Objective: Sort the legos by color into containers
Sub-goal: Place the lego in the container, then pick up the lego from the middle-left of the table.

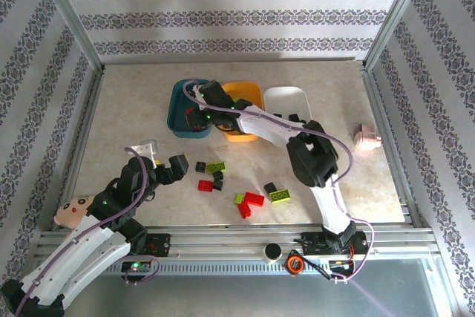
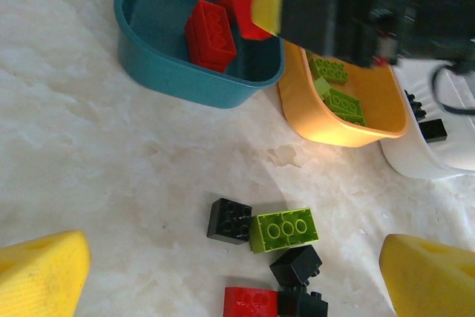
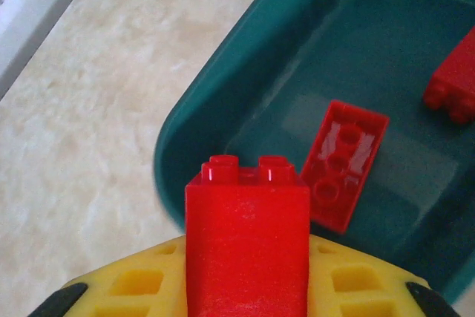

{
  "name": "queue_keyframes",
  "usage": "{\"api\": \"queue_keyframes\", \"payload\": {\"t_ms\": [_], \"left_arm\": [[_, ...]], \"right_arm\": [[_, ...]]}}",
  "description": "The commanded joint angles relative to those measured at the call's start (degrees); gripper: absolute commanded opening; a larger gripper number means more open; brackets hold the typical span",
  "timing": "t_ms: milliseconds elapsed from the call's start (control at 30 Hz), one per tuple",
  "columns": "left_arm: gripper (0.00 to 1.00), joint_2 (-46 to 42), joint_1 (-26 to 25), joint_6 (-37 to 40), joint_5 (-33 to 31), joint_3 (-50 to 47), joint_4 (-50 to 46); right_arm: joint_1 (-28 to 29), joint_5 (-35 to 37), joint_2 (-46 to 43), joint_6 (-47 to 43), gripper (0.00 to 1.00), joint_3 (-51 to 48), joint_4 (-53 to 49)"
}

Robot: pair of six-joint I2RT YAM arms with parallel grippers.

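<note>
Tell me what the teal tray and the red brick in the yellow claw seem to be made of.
Teal tray: likely moulded plastic with a glossy finish. Its floor shows soft light reflections and its corners are rounded. Red brick: probably hard plastic. Its crisp moulded studs shine, while its side looks faintly grainy.

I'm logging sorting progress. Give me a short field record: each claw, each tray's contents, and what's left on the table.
Right claw: shut on a red brick, over the teal tray
Left claw: open, above loose bricks
Teal tray: red bricks
Orange tray: green bricks
White tray: black bricks
Table: loose bricks of all three colours
</note>
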Motion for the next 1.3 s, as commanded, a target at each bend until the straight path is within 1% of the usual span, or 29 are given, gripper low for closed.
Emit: {"api": "queue_keyframes", "payload": {"t_ms": [0,33,67,167,200,267,367,433,500,600,633,700,767,900,1033,1133,1267], "left_arm": [[1.0,0.57,0.06,0.19,2.26,-0.42,1.44],[1.0,0.89,0.03,0.39,2.67,-0.5,1.4],[1.0,1.44,0.09,0.42,3.15,-0.42,1.33],[1.0,3.25,0.0,0.88,4.81,-0.55,1.44],[1.0,4.12,0.04,1.15,5.58,-0.51,1.67],[1.0,6.34,0.07,1.8,7.5,-0.34,2.42],[0.92,11.98,-0.11,2.58,11.62,0.65,3.47],[0.9,16.86,-1.81,2.57,13.33,1.46,3.99],[0.9,22.04,-6.8,2.96,11.4,2.43,3.99],[0.91,28.71,-15.36,3.17,5.44,4.07,2.96],[0.9,30.5,-16.92,3.02,4.38,4.47,2.73],[0.84,33.8,-18.98,2.62,3.75,4.57,3.14],[0.79,36.1,-19.89,2.26,3.41,4.2,4.21],[0.78,41.52,-20.06,2.96,0.97,4.75,5.46],[0.76,46.78,-19.51,5.05,-0.54,7.5,6.61],[0.72,49.04,-18.12,6.1,-0.43,8.98,7.67],[0.71,51.39,-17.29,7.12,0.35,10.42,8.64]], "right_arm": [[-1.04,1.72,3.71,3.35,0.33,7.06,-2.15],[-1.37,1.86,4.76,3.89,0.36,8.53,-2.13],[-1.8,1.63,5.87,4.42,0.42,9.95,-2.34],[-2.46,0.64,7.09,5.23,0.67,12.67,-2.13],[-2.58,0.68,6.63,5.22,0.72,12.52,-1.78],[-2.73,1.3,4.43,4.89,0.75,10.7,-0.76],[-2.82,2.26,-1.0,4.39,0.77,4.19,1.65],[-2.92,2.47,-5.2,4.41,0.78,-1.99,4.27],[-3.18,2.51,-9.73,4.47,0.78,-9.39,7.07],[-3.52,2.76,-15.3,4.66,0.79,-18.08,9.8],[-3.58,2.86,-16.85,4.85,0.79,-20.38,10.5],[-3.89,2.98,-19.85,5.28,0.79,-24.99,11.93],[-4.19,2.94,-22.16,5.78,0.79,-28.25,13.04],[-4.61,2.82,-25.8,6.32,0.79,-32.79,14.68],[-4.92,2.88,-28.34,6.17,0.79,-34.7,15.14],[-5.01,2.78,-29.82,6.0,0.8,-35.46,15.43],[-4.98,2.94,-31.14,5.76,0.8,-36.4,15.54]]}}
